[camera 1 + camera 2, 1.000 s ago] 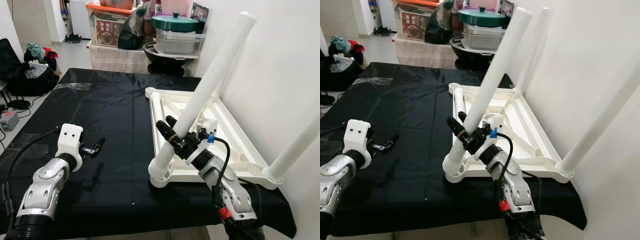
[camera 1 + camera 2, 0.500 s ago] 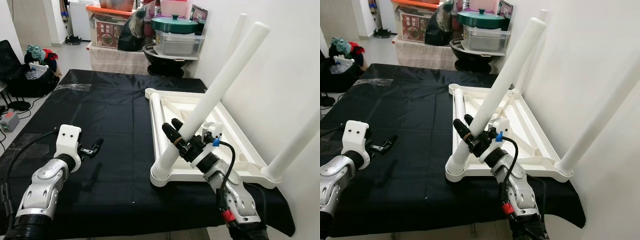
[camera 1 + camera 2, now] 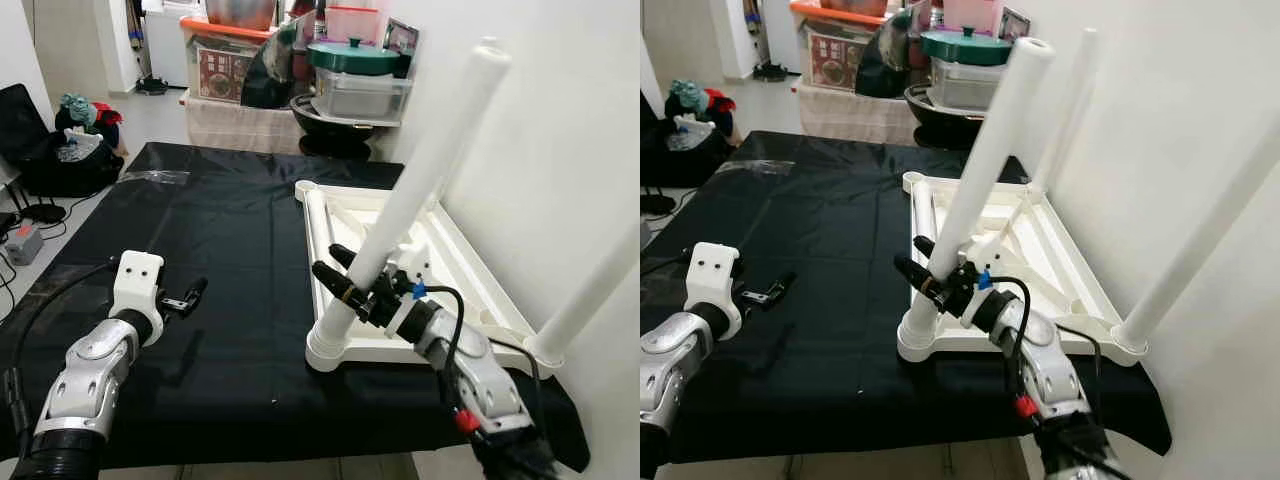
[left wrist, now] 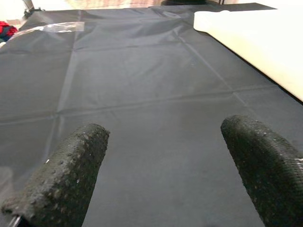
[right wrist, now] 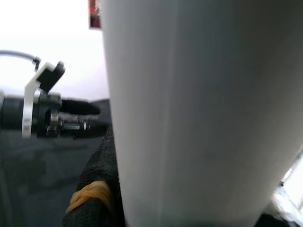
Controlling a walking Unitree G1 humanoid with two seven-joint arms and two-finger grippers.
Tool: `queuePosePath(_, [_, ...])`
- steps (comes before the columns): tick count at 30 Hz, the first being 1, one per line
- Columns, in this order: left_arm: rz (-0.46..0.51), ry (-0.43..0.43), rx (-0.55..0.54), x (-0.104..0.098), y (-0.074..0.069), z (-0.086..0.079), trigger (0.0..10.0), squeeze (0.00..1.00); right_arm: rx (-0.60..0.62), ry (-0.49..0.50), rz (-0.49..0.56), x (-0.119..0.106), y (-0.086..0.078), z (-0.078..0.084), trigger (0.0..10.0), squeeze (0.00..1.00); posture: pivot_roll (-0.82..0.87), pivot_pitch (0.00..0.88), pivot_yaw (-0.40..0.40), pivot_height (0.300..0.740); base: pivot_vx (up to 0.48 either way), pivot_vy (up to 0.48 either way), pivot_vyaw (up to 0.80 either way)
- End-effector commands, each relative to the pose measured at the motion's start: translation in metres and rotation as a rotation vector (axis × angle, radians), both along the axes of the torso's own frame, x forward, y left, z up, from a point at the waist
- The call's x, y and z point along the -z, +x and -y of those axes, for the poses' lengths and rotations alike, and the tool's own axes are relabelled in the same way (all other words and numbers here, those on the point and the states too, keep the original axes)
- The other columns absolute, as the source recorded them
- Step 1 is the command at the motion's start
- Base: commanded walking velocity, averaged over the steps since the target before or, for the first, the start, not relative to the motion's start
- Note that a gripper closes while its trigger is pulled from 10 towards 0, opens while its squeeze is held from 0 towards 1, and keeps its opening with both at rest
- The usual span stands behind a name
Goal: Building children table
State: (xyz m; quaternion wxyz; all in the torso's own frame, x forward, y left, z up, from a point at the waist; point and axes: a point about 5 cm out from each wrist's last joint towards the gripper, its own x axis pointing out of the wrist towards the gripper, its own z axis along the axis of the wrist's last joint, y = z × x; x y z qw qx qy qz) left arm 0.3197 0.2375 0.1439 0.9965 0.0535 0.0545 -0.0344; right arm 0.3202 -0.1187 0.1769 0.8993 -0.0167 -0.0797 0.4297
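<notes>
The white table top lies upside down on the black cloth, against the wall on the right. A long white leg stands tilted in the socket at its near left corner. My right gripper is shut on the lower part of this leg, and the leg's white side is pressed against a black finger. Two more legs stand at the near right corner and the far right corner. Over the cloth to the left, my left gripper is open with nothing between its fingers.
The white wall runs close along the right of the table. Beyond the far edge stand storage boxes, a green-lidded pot and a black bowl. A dark bag sits on the floor at left. Black cloth covers the table.
The leg in my right gripper swung its top to the right, then came back more upright. My right gripper stayed shut on it. The left arm has hardly moved.
</notes>
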Motion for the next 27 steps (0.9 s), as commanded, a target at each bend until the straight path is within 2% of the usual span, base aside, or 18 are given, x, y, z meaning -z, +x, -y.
queuePosePath(1, [-0.004,-0.003,0.004,0.002,0.001,0.002,10.0,0.00,0.056,-0.090,-0.116,0.027,0.000,0.015,0.0,0.00,0.14,0.000,-0.137,0.740,0.000,0.000,0.00])
queuePosePath(5, [-0.009,-0.014,0.000,0.004,-0.001,0.004,10.0,0.00,-0.084,-0.039,-0.112,0.018,0.007,0.011,0.0,0.00,0.16,0.000,-0.152,0.740,0.000,0.000,0.00])
queuePosePath(8, [-0.009,-0.015,0.001,0.004,-0.001,0.004,10.0,0.00,-0.103,-0.031,-0.106,0.016,0.008,0.012,0.0,0.00,0.16,0.000,-0.152,0.740,0.000,0.000,0.00])
queuePosePath(11, [-0.018,-0.024,0.002,0.005,-0.002,0.003,10.0,0.00,-0.210,0.048,-0.123,0.005,0.007,0.009,0.0,0.00,0.16,0.000,-0.157,0.740,0.000,0.000,0.00])
queuePosePath(17, [-0.031,-0.028,-0.002,0.008,-0.004,0.002,10.0,0.00,-0.271,0.081,-0.144,0.002,0.009,0.005,0.0,0.00,0.17,0.000,-0.165,0.740,0.000,0.000,0.00])
queuePosePath(22, [-0.055,-0.048,-0.003,0.013,-0.008,0.001,10.0,0.00,-0.371,0.102,-0.180,0.011,-0.002,-0.004,0.0,0.00,0.17,0.000,-0.165,0.740,0.000,0.000,0.00])
queuePosePath(27, [-0.072,-0.061,0.004,0.014,-0.007,0.001,10.0,0.00,-0.443,0.106,-0.184,0.014,-0.007,-0.005,0.0,0.00,0.17,0.000,-0.166,0.740,0.000,0.000,0.00])
